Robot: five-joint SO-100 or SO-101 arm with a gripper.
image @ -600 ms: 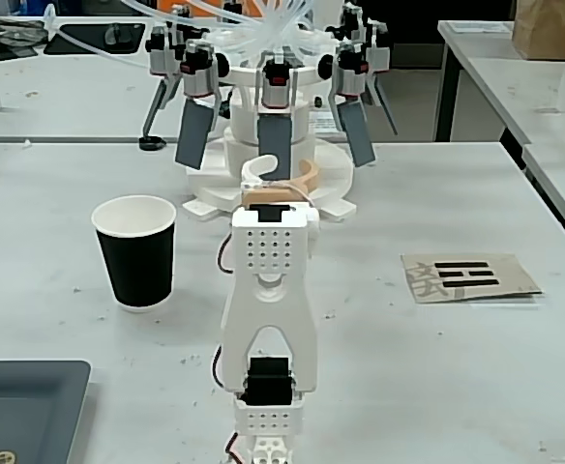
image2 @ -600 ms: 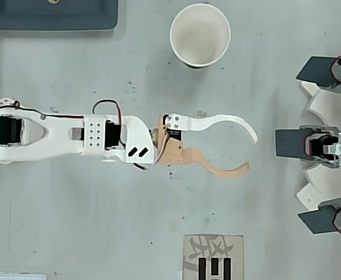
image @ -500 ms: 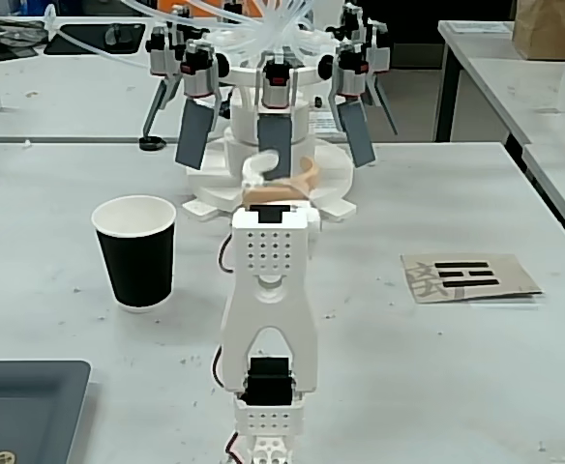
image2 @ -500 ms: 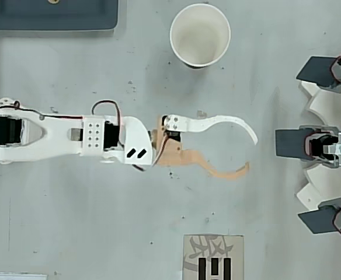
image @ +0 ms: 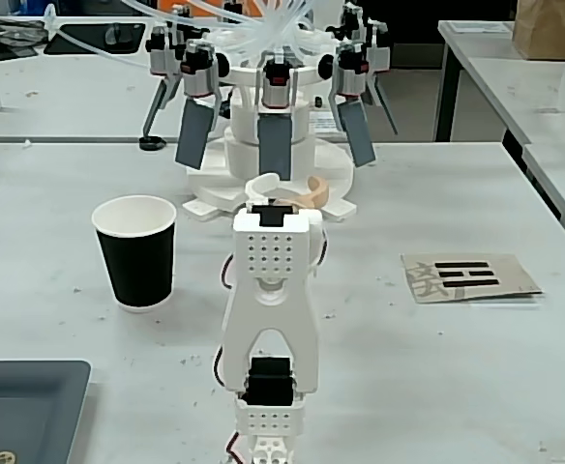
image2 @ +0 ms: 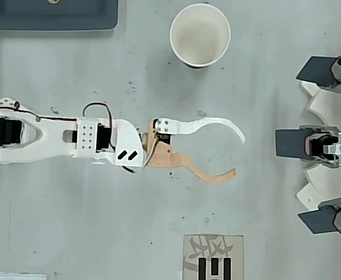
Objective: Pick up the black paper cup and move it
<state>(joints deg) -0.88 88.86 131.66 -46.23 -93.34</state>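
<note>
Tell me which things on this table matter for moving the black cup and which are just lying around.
Part of the job:
black paper cup, upright, empty
gripper, open, apart from the cup

Just lying about:
printed card
grey tray
white device with dark paddles

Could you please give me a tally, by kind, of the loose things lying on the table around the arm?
Black paper cup with white rim: 1
Brown card printed with black bars: 1
Dark grey-blue tray at the table's corner: 1
Total: 3
</note>
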